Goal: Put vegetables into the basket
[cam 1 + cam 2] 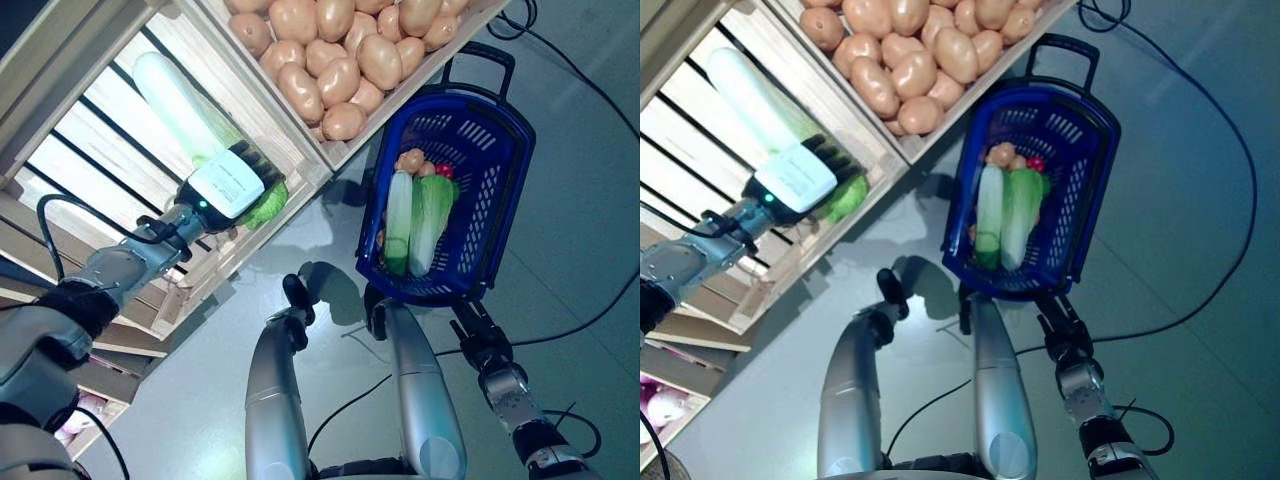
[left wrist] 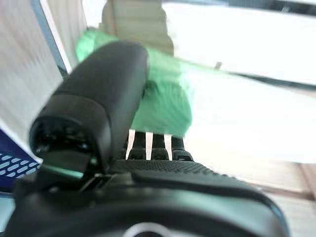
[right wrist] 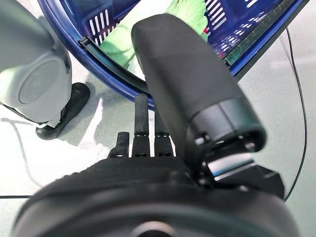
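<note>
we see slatted wooden crates point(image 1: 250, 235) tilted side by side on a wooden rack. they stand above a smooth grey floor point(image 1: 580, 230). dark gaps show between the slats.

Crate point(image 1: 140, 150): on the rack at left; holds one long vegetable point(image 1: 175, 100), lying lengthwise, its leafy end at the crate's near rim.
Left robot hand point(image 1: 232, 183): in that crate, over the vegetable's leafy end.
Potatoes point(image 1: 335, 50): heaped in the next crate point(image 1: 330, 155), to the right of the first and behind the basket.
Basket point(image 1: 500, 190): on the floor point(image 1: 580, 200), right of the crates, just before the potato crate's corner; handle point(image 1: 480, 55) at its far end.
In the basket: two long vegetables point(image 1: 415, 220) side by side, small round ones point(image 1: 425, 163) behind them.
Right robot hand point(image 1: 475, 335): at the basket's near rim.
</note>
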You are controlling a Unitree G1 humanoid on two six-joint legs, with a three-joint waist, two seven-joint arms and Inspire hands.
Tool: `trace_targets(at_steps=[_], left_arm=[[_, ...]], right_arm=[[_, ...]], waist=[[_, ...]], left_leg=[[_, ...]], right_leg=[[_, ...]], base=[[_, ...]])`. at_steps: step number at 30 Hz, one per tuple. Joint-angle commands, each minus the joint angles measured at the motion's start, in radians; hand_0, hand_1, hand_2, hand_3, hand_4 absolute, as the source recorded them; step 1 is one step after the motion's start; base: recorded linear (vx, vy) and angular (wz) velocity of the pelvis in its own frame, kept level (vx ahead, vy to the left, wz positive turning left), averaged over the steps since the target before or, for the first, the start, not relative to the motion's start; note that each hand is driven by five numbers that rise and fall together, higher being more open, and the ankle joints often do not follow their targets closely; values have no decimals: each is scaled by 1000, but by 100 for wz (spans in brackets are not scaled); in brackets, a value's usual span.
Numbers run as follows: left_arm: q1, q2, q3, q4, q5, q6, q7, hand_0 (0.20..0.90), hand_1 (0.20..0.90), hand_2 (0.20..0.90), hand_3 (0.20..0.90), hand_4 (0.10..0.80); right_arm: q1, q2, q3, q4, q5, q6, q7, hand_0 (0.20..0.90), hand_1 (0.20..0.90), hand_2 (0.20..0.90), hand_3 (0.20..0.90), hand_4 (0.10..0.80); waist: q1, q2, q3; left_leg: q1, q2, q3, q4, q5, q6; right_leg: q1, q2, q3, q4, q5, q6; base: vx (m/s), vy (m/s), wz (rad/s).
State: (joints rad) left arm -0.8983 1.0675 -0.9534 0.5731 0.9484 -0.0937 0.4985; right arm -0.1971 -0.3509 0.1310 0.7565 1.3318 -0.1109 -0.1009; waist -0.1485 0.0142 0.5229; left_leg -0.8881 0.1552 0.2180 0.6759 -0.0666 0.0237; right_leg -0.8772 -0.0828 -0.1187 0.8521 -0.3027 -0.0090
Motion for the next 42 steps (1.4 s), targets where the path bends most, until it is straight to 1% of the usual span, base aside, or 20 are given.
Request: trace_targets(at_steps=[1, 4, 8, 11, 12, 13, 19, 21, 23, 26, 28, 29, 32, 33, 35, 37, 38, 39, 40, 42], left_arm=[[-14, 24, 111, 2, 22, 44, 88, 900, 900, 900, 900, 800], [-1, 5, 125, 39, 85, 61, 156, 900, 900, 900, 900, 800], [-4, -4, 125, 53, 76, 72, 205, 900, 900, 900, 900, 800], [-4, -15, 124, 65, 78, 79, 201, 900, 900, 900, 900, 800], [-3, -18, 121, 70, 74, 82, 206, 495, 495, 495, 495, 530], [0, -18, 126, 72, 79, 81, 209, 300, 300, 300, 300, 400], [1, -14, 128, 83, 78, 110, 201, 300, 300, 300, 300, 400], [7, -8, 136, 73, 70, 155, 157, 300, 300, 300, 300, 400], [12, 1, 143, 67, 20, 186, 185, 300, 300, 300, 300, 400], [12, 13, 167, 63, 3, 188, 211, 300, 300, 300, 300, 400], [18, 23, 192, 62, -49, 193, 256, 300, 300, 300, 300, 400], [15, 29, 206, 63, -78, 186, 267, 300, 300, 300, 300, 400], [34, 43, 261, 53, -138, 123, 342, 300, 300, 300, 300, 400], [40, 44, 268, 48, -154, 119, 355, 300, 300, 300, 300, 400], [69, 38, 320, 23, -180, 82, 392, 300, 300, 300, 300, 400], [98, 26, 368, 2, -249, 47, 418, 300, 300, 300, 300, 400], [142, 6, 417, -28, -254, 3, 426, 300, 300, 300, 300, 400], [188, -7, 458, -58, -287, -17, 426, 300, 300, 300, 300, 400], [201, -9, 469, -66, -293, -24, 429, 300, 300, 300, 300, 400], [291, -41, 544, -137, -279, -54, 447, 300, 300, 300, 300, 400]], right_arm=[[75, -45, -7, -72, -15, -21, -53, 900, 900, 900, 900, 800], [73, -46, -3, -90, -14, -18, -67, 900, 900, 900, 900, 800], [74, -59, 3, -125, -22, -18, -95, 900, 900, 900, 900, 800], [69, -69, 3, -139, -22, -10, -100, 900, 900, 900, 900, 800], [67, -71, 3, -139, -24, -7, -101, 900, 900, 900, 900, 800], [67, -72, 1, -148, -29, -5, -108, 900, 900, 900, 900, 800], [66, -88, -3, -159, -29, -16, -122, 900, 900, 900, 900, 800], [68, -92, -6, -163, -27, -15, -128, 900, 900, 900, 900, 800], [70, -95, -5, -165, -23, -16, -132, 900, 900, 900, 900, 800], [77, -96, -16, -167, -27, -7, -142, 900, 900, 900, 900, 800], [81, -95, -19, -166, -23, -6, -147, 900, 900, 900, 900, 800], [83, -95, -19, -162, -24, -8, -143, 900, 900, 900, 900, 800], [96, -76, -29, -153, -61, -14, -133, 900, 900, 900, 900, 800], [98, -74, -28, -156, -64, -15, -135, 900, 900, 900, 900, 800], [104, -63, -28, -157, -81, -24, -141, 900, 900, 900, 900, 800], [110, -47, -29, -154, -98, -37, -142, 900, 900, 900, 900, 800], [119, -33, -30, -149, -91, -54, -138, 900, 900, 900, 900, 800], [122, -26, -29, -163, -93, -56, -145, 900, 900, 900, 900, 800], [124, -26, -27, -166, -94, -58, -146, 900, 900, 900, 900, 800], [135, -5, -22, -188, -100, -73, -161, 900, 900, 900, 900, 800]], waist=[[2, -14, -3], [5, -23, -3], [2, -25, -3], [-2, -20, -3], [-2, -18, -3], [-3, -17, -3], [-13, -8, -3], [-13, -6, -3], [-15, -6, -3], [-15, -8, -3], [-16, -11, -3], [-16, -12, -3], [-15, -16, -3], [-15, -16, -3], [-10, -18, -3], [-5, -21, -6], [7, -21, -32], [15, -22, -50], [14, -22, -52], [32, -23, -79]], left_leg=[[-20, 21, -9, 73, -115, -17], [-42, 16, -11, 78, -116, -15], [-78, 19, -13, 88, -118, -12], [-93, 17, -13, 92, -119, -12], [-97, 16, -13, 96, -119, -13], [-100, 16, -12, 98, -121, -12], [-93, 18, -2, 102, -129, -14], [-81, 15, 1, 95, -128, -13], [-71, 14, 5, 90, -127, -12], [-40, 11, 10, 77, -128, -13], [-3, 8, 13, 57, -125, -13], [16, 5, 12, 44, -122, -15], [104, -3, 22, -17, -93, -31], [116, -6, 22, -26, -89, -33], [174, -16, 29, -76, -70, -42], [235, -30, 33, -136, -48, -52], [279, -45, 25, -188, -29, -61], [306, -53, 28, -239, 9, -56], [315, -56, 27, -250, 13, -56], [368, -68, 19, -313, 30, -61]], right_leg=[[-12, -42, -8, -115, 160, 52], [-34, -40, -4, -111, 169, 55], [-76, -41, 5, -83, 168, 56], [-96, -43, 10, -74, 170, 59], [-100, -44, 11, -72, 171, 61], [-105, -43, 14, -68, 171, 61], [-103, -46, 25, -66, 167, 65], [-91, -46, 27, -77, 170, 67], [-82, -44, 30, -87, 173, 68], [-53, -42, 29, -103, 171, 69], [-22, -38, 30, -123, 173, 71], [-3, -36, 30, -135, 173, 71], [92, -29, 20, -204, 184, 72], [105, -28, 19, -212, 185, 72], [172, -26, 6, -264, 189, 70], [240, -20, -5, -324, 197, 70], [291, -17, -13, -382, 206, 72], [320, -14, -24, -428, 229, 63], [329, -14, -25, -437, 232, 62], [389, -11, -33, -497, 235, 61]], base=[[0, 0, 0], [-35, 44, -1], [-47, 60, -3], [-43, 74, -2], [-31, 63, -6], [-23, 44, -6], [-18, 58, -10], [6, 36, -5], [-2, 16, -1], [0, 0, 0], [0, 0, 0], [33, 6, -2], [40, -1, -4], [36, -16, -4], [35, -38, 3], [59, -68, 11], [28, -94, 12], [13, -77, 11], [-22, -62, 14], [38, -61, 14]])
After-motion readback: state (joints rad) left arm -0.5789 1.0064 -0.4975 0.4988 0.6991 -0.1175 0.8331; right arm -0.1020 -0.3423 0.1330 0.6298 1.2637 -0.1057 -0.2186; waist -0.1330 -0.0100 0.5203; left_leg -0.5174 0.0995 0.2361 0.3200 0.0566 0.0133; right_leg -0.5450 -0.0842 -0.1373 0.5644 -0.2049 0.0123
